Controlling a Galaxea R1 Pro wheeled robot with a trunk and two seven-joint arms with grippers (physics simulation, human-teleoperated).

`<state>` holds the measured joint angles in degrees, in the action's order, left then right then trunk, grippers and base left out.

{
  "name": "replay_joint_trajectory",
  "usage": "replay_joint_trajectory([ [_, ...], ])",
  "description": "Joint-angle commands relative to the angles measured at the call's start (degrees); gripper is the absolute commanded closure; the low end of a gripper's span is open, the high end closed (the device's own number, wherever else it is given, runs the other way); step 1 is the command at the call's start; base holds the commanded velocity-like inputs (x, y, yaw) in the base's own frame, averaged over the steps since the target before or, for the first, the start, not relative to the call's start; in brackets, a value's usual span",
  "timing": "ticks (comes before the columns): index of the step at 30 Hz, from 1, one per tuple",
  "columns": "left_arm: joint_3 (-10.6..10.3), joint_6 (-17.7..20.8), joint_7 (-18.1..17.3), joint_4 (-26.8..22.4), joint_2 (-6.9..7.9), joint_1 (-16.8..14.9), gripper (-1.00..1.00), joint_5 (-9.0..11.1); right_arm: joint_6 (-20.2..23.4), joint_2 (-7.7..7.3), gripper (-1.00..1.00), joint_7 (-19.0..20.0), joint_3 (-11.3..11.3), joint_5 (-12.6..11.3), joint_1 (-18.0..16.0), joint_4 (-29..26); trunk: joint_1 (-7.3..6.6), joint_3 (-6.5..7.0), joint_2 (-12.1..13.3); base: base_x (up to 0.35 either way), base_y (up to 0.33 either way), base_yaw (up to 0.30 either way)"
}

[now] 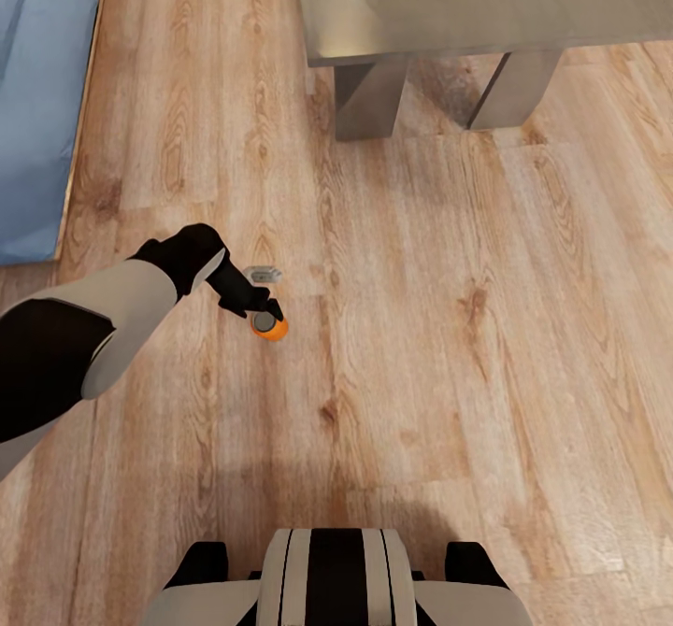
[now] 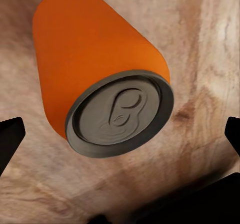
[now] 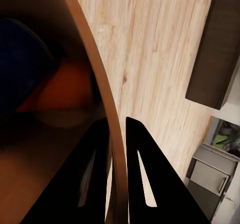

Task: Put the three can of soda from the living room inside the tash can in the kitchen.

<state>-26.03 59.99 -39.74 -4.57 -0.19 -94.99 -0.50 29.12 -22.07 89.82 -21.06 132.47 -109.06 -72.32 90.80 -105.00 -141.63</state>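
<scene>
While an orange soda can (image 1: 270,326) stands on light wood floor (image 1: 421,346), the left end effector (image 1: 263,309) hangs spread above it

Orange soda can (image 2: 95,48), grey metal top, under my black left gripper (image 1: 264,308). My forearm (image 1: 112,313): white and black. Floor (image 1: 421,346): light wood, brown grain and knots. Sofa (image 1: 42,93): light blue. Coffee table (image 1: 486,5): grey. Trash can (image 3: 107,114): brown inside, holding orange and dark blue.

Home living room: blue sofa (image 1: 37,103), low coffee table (image 1: 486,9), wood floor (image 1: 449,346).
</scene>
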Motion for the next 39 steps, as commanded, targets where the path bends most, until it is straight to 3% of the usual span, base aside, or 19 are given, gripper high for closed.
replay_joint_trajectory([
  [1,0.0,0.0,0.0,0.0,0.01,0.1,-1.00,0.0,0.3,-0.03,1.00,0.2,0.0,0.1,0.0,0.0,-0.01,0.00,0.0,0.000,0.000,0.000],
  [30,0.0,0.0,0.0,-0.1,0.01,1.2,-1.00,0.0,-0.4,-0.10,1.00,0.2,-0.5,0.1,0.0,-0.1,-0.01,0.00,0.0,0.000,0.000,0.000],
  [34,0.0,0.0,0.0,-0.1,-0.01,1.3,-1.00,0.0,-1.6,-0.05,1.00,0.2,-0.7,0.1,0.1,-1.0,0.87,0.00,-1.6,0.000,0.000,0.000],
  [39,0.0,0.0,0.0,-0.1,-0.05,1.4,-1.00,0.0,-1.9,0.03,1.00,0.2,-0.8,0.1,1.1,-1.3,1.00,0.00,-1.7,0.000,0.000,0.000],
])
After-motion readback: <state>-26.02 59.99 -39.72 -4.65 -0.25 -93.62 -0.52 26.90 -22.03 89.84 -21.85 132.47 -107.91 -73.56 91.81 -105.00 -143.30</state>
